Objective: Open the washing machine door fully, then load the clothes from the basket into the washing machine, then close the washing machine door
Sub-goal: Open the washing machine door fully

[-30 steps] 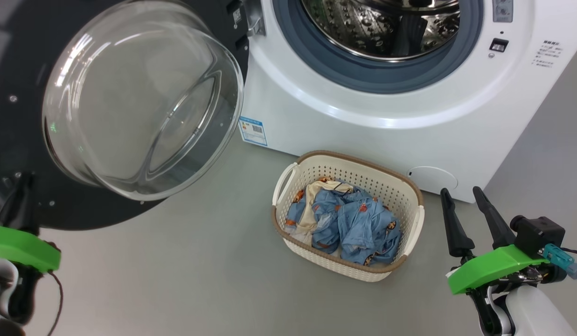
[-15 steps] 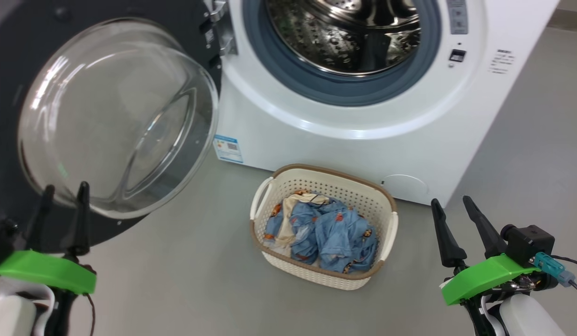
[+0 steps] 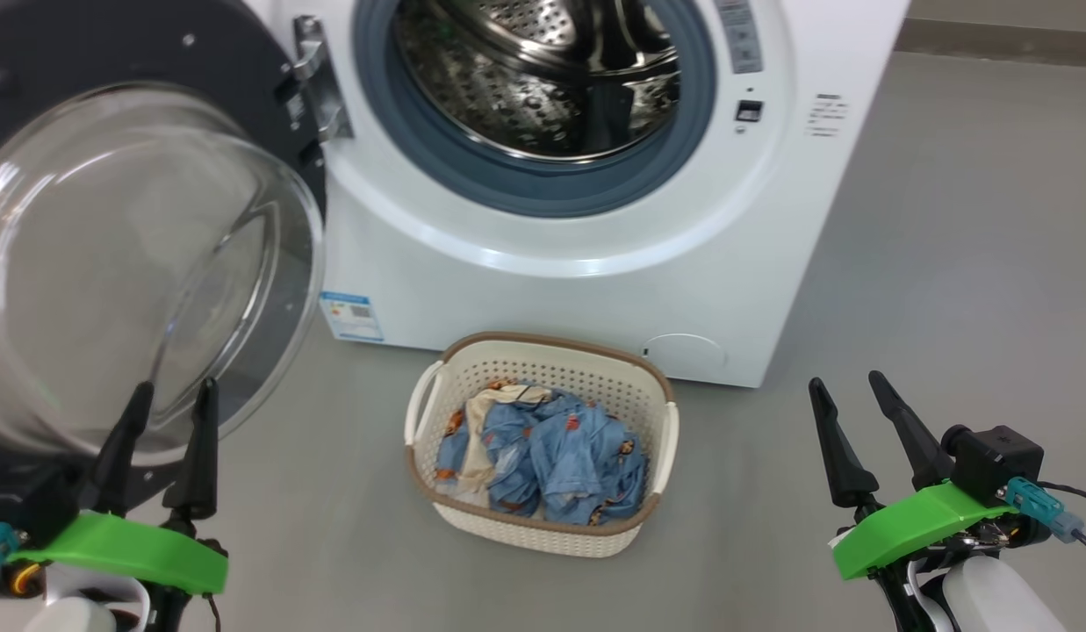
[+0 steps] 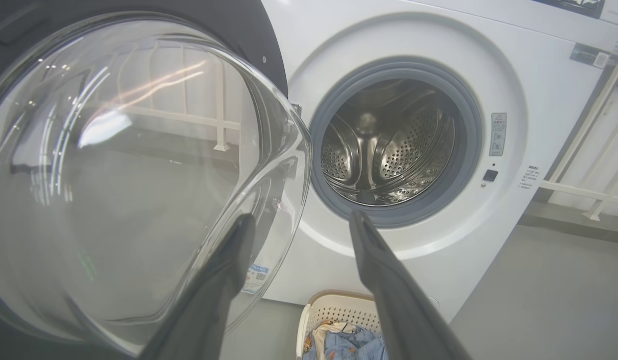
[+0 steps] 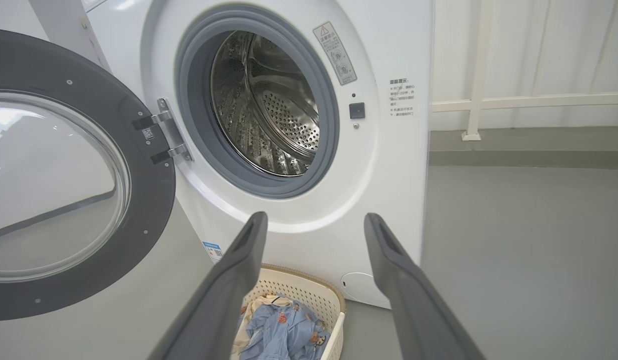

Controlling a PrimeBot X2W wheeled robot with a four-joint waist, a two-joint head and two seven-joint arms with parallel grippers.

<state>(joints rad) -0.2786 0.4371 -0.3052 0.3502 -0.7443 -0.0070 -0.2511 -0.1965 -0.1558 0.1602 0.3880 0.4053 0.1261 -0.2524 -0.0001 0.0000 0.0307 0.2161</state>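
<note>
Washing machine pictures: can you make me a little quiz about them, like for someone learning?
1. True or false: the washing machine door is shut.
2. Where are the clothes? A in the drum, B in the basket, C on the floor.
3. Fill in: the left gripper and right gripper have their fingers ____ (open or shut).

Key: 1 false; 2 B; 3 open.
</note>
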